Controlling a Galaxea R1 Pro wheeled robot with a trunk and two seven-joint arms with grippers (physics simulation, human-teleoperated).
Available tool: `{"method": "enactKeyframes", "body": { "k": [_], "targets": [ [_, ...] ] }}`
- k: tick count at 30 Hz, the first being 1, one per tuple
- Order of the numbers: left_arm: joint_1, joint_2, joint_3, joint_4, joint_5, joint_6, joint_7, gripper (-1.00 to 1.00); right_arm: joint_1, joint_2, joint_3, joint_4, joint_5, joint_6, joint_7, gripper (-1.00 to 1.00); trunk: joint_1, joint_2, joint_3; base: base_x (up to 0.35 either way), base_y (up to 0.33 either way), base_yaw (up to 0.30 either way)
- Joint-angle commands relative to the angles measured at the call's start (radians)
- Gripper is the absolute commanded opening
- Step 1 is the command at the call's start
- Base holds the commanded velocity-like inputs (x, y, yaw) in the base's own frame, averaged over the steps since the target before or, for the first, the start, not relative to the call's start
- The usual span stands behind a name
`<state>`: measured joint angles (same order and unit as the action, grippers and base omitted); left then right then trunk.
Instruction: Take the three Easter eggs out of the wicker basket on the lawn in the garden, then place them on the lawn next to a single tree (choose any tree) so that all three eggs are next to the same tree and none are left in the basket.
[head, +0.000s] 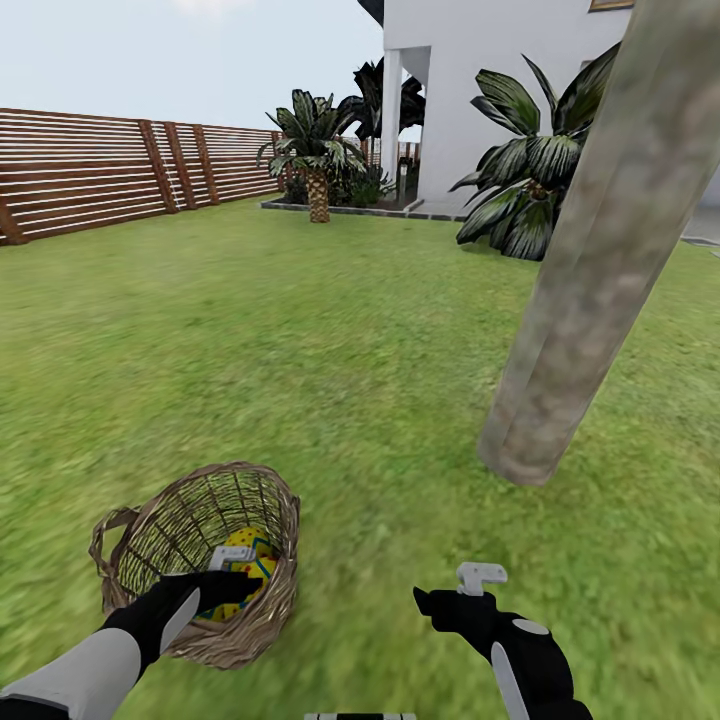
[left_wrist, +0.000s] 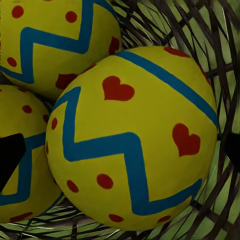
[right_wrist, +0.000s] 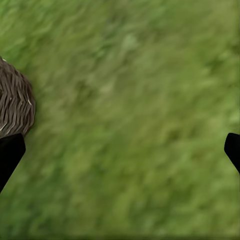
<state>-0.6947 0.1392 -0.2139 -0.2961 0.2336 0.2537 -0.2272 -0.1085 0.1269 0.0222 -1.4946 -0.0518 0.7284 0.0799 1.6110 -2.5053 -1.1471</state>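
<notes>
The wicker basket (head: 150, 530) sits on the lawn (head: 330, 350) at the lower left. My left gripper (head: 228, 572) reaches down into it, over the Easter eggs (head: 252, 552). Up close, three yellow eggs with blue zigzags and red marks lie together on the weave: a central egg (left_wrist: 135, 135), one beside it (left_wrist: 55, 40) and a third (left_wrist: 22, 160). My left gripper (left_wrist: 122, 155) is open, its dark fingertips (left_wrist: 10, 160) spread on either side of the central egg. My right gripper (head: 470, 590) hangs open over bare grass, right of the basket (right_wrist: 15, 107). The tree (head: 590, 260) rises close by.
A brown slatted fence (head: 100, 170) runs along the far left. A short palm (head: 316, 150), a broad-leaved shrub (head: 525, 170) and the white house (head: 470, 80) stand at the back. Open grass lies between the basket and the trunk's base (head: 525, 450).
</notes>
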Motion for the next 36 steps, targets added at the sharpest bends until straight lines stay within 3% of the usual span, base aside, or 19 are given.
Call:
{"method": "enactKeyframes", "body": {
  "k": [1, 5, 16, 36],
  "targets": [
    [0.0, 0.001, -0.005, -0.002, 0.01, 0.005, 0.0, 1.0, 0.0, 0.0, -0.001, -0.001, -0.005, 0.005, 0.0, 1.0, 0.0, 0.0, -0.001, 0.0, 0.0, 0.0],
    [0.0, 0.001, -0.005, -0.002, 0.01, -0.001, -0.001, 1.0, 0.0, 0.0, -0.001, -0.001, -0.005, 0.005, 0.0, 1.0, 0.0, 0.0, -0.001, 0.0, 0.0, 0.0],
    [0.0, 0.0, -0.005, -0.003, 0.011, -0.007, -0.006, 1.0, 0.0, 0.0, -0.001, -0.001, -0.005, 0.005, 0.0, 1.0, 0.003, -0.002, -0.028, 0.0, 0.0, 0.0],
    [0.0, -0.001, -0.005, -0.006, 0.012, -0.013, -0.013, 1.0, 0.0, 0.0, -0.001, -0.001, -0.005, 0.005, 0.0, 1.0, 0.004, -0.002, -0.036, 0.0, 0.0, 0.0]
  ]
}}
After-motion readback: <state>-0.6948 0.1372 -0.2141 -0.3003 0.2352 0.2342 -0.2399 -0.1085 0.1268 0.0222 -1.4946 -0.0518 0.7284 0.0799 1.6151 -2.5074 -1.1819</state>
